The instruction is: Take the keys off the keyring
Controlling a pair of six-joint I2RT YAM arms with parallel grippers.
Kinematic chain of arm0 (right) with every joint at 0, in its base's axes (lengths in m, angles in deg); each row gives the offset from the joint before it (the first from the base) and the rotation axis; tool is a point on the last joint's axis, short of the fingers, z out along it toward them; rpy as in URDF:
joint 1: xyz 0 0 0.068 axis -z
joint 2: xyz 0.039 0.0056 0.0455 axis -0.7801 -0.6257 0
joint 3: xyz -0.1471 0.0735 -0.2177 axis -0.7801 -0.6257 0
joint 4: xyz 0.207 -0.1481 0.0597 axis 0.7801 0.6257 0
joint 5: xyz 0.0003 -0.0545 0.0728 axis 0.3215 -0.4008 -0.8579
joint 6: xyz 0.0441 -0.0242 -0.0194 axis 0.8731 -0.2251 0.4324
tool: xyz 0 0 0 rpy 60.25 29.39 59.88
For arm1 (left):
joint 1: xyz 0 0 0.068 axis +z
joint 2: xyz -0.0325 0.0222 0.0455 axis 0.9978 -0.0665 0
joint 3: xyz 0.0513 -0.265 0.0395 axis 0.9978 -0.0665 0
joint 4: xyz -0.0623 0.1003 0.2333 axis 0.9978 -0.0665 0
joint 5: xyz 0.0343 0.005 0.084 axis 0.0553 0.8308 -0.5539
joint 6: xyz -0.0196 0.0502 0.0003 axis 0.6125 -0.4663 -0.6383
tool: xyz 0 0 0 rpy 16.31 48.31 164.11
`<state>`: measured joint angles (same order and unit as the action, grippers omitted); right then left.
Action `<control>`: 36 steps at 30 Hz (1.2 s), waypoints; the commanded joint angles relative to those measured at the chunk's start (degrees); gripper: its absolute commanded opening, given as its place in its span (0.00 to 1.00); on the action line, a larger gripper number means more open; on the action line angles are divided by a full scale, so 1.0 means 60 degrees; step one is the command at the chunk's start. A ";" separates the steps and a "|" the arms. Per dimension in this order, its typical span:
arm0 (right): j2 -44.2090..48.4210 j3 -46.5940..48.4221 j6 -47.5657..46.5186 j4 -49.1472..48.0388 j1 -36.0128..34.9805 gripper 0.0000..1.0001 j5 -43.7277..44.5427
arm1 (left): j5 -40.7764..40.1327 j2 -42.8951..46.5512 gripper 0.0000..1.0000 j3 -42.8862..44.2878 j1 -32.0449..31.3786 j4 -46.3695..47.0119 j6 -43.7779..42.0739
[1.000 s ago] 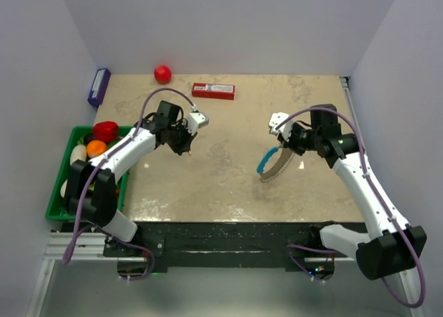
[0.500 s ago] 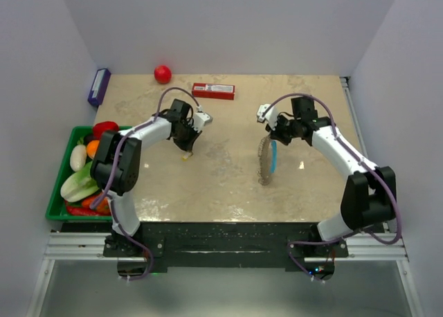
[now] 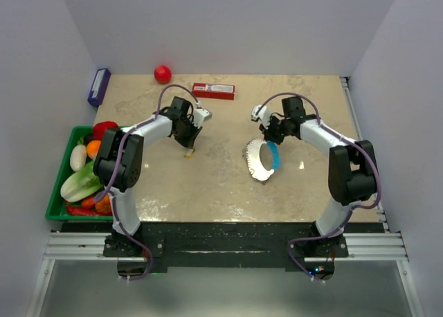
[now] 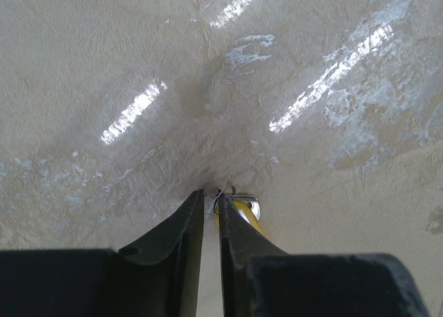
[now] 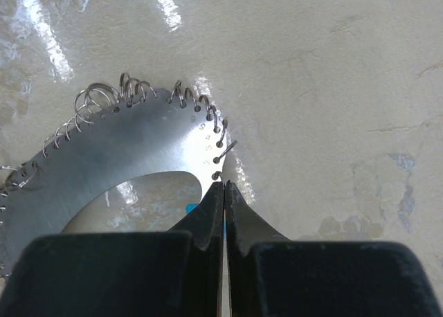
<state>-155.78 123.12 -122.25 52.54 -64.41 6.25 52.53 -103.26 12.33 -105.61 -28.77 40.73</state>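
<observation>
The key (image 3: 187, 153) is a tiny brass-yellow piece on the table at my left gripper's (image 3: 187, 142) tips. In the left wrist view the key (image 4: 243, 212), with a silver clip and a thin wire loop, lies against the outside of the right finger; my left gripper (image 4: 212, 192) touches the table with a narrow gap between the jaws. The keyring (image 3: 256, 166), a silvery crescent edged with wire loops, with a light-blue segment (image 3: 275, 154), is held tilted just over the table. My right gripper (image 3: 268, 138) is shut on its end. The right wrist view shows the keyring (image 5: 124, 151) ahead of the shut gripper (image 5: 223, 184).
A red ball (image 3: 163, 73) and a red box (image 3: 213, 91) lie at the back of the table. A purple box (image 3: 98, 86) is at the back left. A green bin (image 3: 58, 207) with vegetables stands off the table's left edge.
The right gripper swung left and lowered the keyring from hanging upright to a tilt. The left gripper moved slightly right and down to the table with the key.
</observation>
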 commanded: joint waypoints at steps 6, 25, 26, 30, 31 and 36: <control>-0.0752 0.0380 0.0162 -0.0880 -0.0006 0.07 0.0425 | 0.0101 -0.0032 0.40 0.0171 0.0102 0.0176 0.0129; 0.0665 0.0146 0.0834 -0.1114 0.0067 0.99 0.1289 | 0.0701 0.2399 0.99 0.0053 0.0204 -0.0058 -0.0032; 0.1190 0.0059 0.0908 -0.1172 0.0096 0.99 0.1333 | 0.0730 0.2792 0.99 0.0140 0.0248 -0.0101 -0.0061; 0.2656 -0.0176 0.1479 -0.1144 0.0140 0.99 0.1567 | 0.0409 0.3907 0.99 0.0200 0.0263 -0.0043 -0.0061; 0.3008 -0.0249 0.1784 -0.1202 0.0126 0.99 0.1698 | 0.0133 0.4156 0.99 0.0156 0.0263 0.0058 -0.0032; 0.5233 -0.0411 0.3279 -0.1232 0.0140 0.99 0.2722 | -0.0440 0.5928 0.99 -0.0107 0.0263 0.0425 0.0480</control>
<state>-133.03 121.13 -111.71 46.79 -63.82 16.67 52.90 -75.20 11.50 -104.56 -29.51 41.39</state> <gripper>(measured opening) 0.986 0.992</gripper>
